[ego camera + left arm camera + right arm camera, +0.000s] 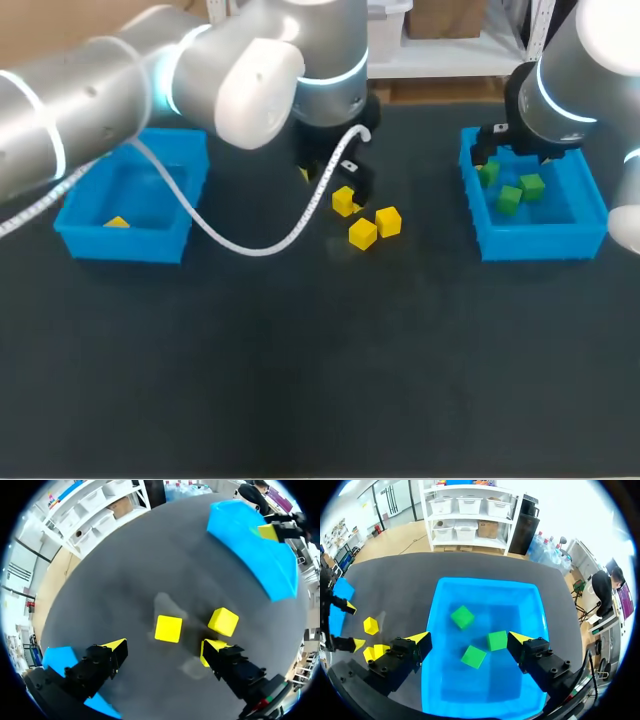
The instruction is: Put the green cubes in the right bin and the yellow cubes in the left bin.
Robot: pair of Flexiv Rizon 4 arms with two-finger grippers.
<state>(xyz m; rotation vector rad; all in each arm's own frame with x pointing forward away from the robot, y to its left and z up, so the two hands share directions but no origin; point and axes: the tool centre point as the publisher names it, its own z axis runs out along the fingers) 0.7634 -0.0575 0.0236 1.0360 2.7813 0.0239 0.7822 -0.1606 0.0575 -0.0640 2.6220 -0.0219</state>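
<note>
Well, biggest thing first: the left bin [125,243] sits well away from the loose yellows on the table [300,380]. Any sloppy pinch could mean a cube dropped on the carry over. The right bin [535,243] looks finished to me.

The left gripper [165,647] hangs over the middle cluster, fingers spread wide and holding nothing, with one yellow cube [168,628] just ahead between them. One of its fingers is right by another cube [223,621]. Coming down like this, I'd guess it clips or shoves that neighbour and scatters the bunch. The right gripper [468,638] hangs over the right bin, also spread and empty. No trouble there unless it dips onto the greens.

Count: two bins, two grippers. Yellow cubes [363,234]: four, with three bunched mid-table and one in the left bin. Green cubes [462,616]: three, all in the right bin.
</note>
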